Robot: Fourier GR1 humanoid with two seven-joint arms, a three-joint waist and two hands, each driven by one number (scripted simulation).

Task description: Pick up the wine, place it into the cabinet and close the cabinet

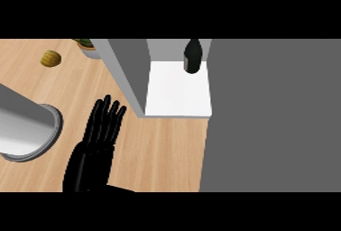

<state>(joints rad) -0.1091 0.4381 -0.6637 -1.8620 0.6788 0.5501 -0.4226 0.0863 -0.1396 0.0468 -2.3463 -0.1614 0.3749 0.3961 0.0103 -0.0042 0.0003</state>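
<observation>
The dark wine bottle (191,56) stands upright inside the open cabinet, at the back of its white floor (178,92). No hand touches it. My left hand (99,137) lies over the wooden counter, left of and nearer than the cabinet's left wall (130,72). Its fingers are straight, pointing away from me, and hold nothing. Its fingertips reach just past the wall's front corner. A broad grey panel (273,115) fills the view's right side beside the cabinet opening; I cannot tell if it is the door. My right hand does not show.
A large grey cylinder (26,128) with a rimmed end juts in from the left edge, close beside my left hand. A small yellow-brown fruit (50,58) and a potted plant (86,46) sit at the far left of the counter.
</observation>
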